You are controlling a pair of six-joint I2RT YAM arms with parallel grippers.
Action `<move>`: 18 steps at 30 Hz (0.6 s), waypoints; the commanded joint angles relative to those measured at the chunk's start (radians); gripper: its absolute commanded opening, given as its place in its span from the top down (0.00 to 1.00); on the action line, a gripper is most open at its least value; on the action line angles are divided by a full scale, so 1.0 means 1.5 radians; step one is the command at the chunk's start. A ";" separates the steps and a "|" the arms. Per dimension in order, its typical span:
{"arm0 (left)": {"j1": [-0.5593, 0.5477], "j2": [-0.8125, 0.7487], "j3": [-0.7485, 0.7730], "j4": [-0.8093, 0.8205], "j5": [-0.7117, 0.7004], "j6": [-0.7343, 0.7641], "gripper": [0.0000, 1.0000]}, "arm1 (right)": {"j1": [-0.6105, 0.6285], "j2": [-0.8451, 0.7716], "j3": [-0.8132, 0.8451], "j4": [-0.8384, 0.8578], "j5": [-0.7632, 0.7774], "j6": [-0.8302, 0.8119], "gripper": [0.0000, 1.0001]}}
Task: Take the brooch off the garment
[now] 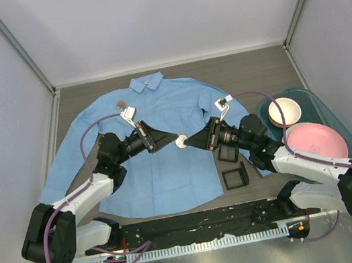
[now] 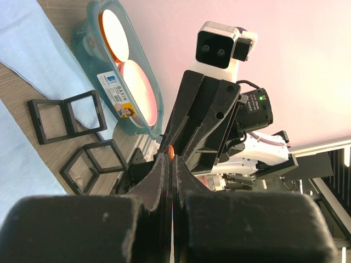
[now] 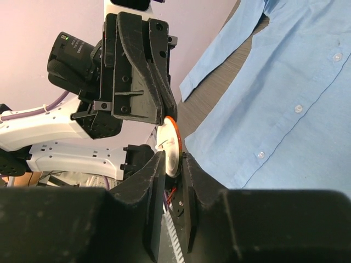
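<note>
You are working on a brown wood-grain table (image 1: pixel 254 70) set inside a booth of plain pale walls (image 1: pixel 163 18). A black rail runs along the table's near edge. The garment (image 1: pixel 170 173) lies flat on the table with its front up and sleeves spread, its collar at the far side.

Off the garment's sleeve on your right stands a teal basin (image 1: pixel 316 104) holding 1 cream bowl (image 1: pixel 284 111) and 1 pink plate (image 1: pixel 316 142). A sticker (image 2: pixel 118 92) on the basin's wall reads "BASIN" beside a small cartoon picture; its finer print is too small to read. 2 black square frames (image 1: pixel 235 177) lie open at the garment's lower hem on your right. A small dark item (image 1: pixel 119 104) sits on the cloth just left of the collar, too small to make out.

The brooch (image 3: pixel 171 147), a white disc with an orange rim, is held in the air over the garment, to the right of its button line. Your left gripper (image 2: pixel 171 161) has its fingers pressed together, pinching the brooch's rim. Your right gripper (image 3: pixel 173 163) has 1 finger on each side of the disc, very close, but you cannot tell whether they clamp it.
</note>
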State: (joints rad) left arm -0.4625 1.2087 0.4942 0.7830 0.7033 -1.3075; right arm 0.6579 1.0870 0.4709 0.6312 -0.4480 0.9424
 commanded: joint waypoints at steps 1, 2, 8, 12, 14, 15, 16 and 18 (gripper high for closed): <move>0.004 0.005 -0.005 0.050 0.000 -0.006 1.00 | -0.001 -0.012 0.004 0.045 0.005 -0.001 0.78; 0.003 0.004 -0.006 0.049 0.000 -0.006 1.00 | -0.002 -0.010 0.008 0.043 0.005 -0.002 0.83; 0.005 -0.009 -0.006 -0.002 -0.009 0.025 0.94 | -0.001 -0.014 0.029 -0.016 0.016 -0.033 0.99; 0.022 -0.064 0.015 -0.135 -0.031 0.102 0.64 | -0.001 -0.052 0.053 -0.132 0.047 -0.093 0.99; 0.033 -0.098 0.028 -0.250 -0.045 0.145 0.53 | -0.001 -0.066 0.077 -0.235 0.076 -0.128 0.99; 0.043 -0.127 0.048 -0.297 -0.053 0.202 0.50 | -0.001 -0.075 0.088 -0.278 0.093 -0.166 0.99; 0.050 -0.145 0.060 -0.345 -0.078 0.232 0.48 | -0.001 -0.077 0.115 -0.376 0.110 -0.185 0.99; 0.059 -0.183 0.097 -0.484 -0.107 0.325 0.44 | -0.001 -0.076 0.146 -0.482 0.179 -0.242 0.99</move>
State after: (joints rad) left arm -0.4038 1.0466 0.5205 0.4099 0.6346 -1.0977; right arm 0.6537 1.0039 0.5674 0.2638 -0.3481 0.7753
